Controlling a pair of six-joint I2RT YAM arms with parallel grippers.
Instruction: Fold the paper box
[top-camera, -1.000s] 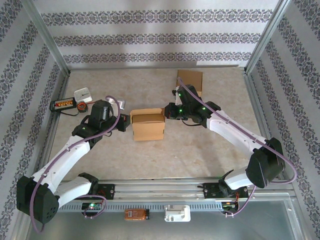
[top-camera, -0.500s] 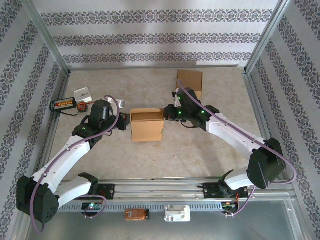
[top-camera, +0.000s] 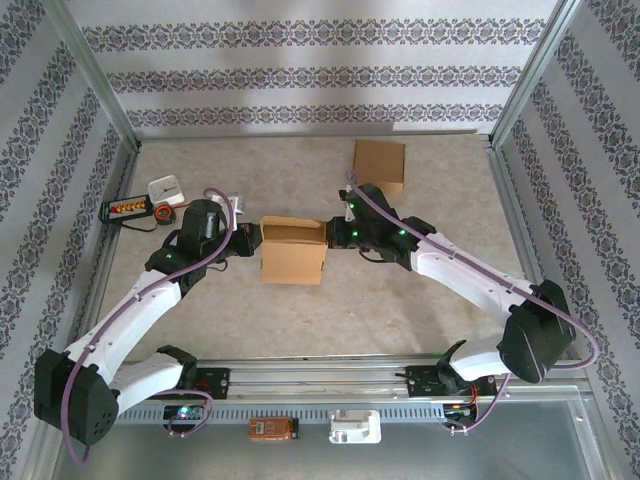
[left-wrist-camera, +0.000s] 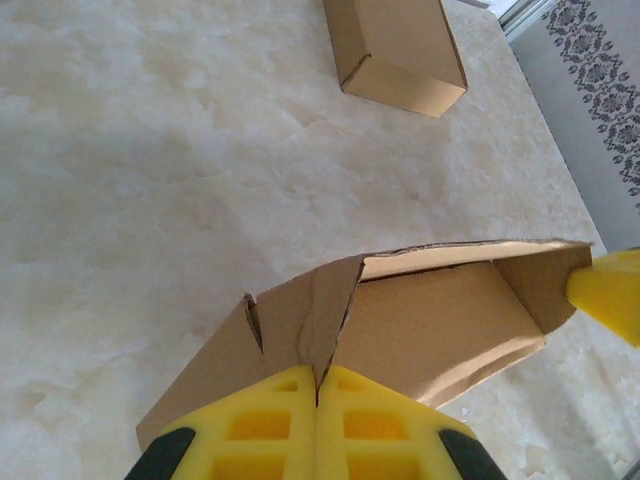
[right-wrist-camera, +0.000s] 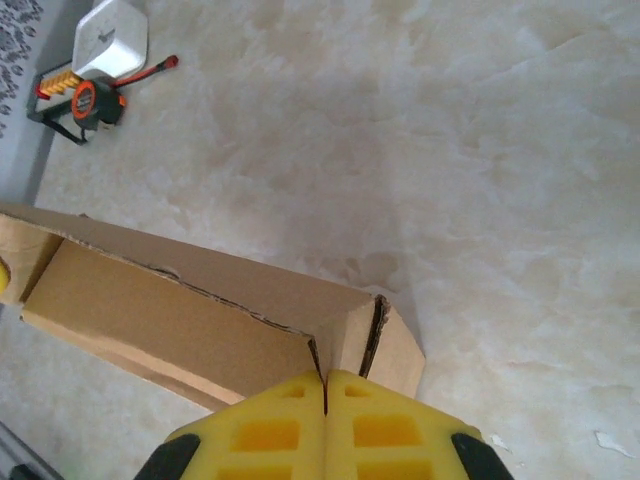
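Paper box: open-topped, mid-worktop, spanned by both arms. Left gripper: clenched on the box's left end wall. Right gripper: clenched on its right end wall. Second cardboard box: beyond the paper box, apart. Risk: uneven pull could tear the pinched card or skew the box

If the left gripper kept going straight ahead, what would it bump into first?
The box. The left gripper is shut on its near flap, so going on would probably just push into the box's hollow.
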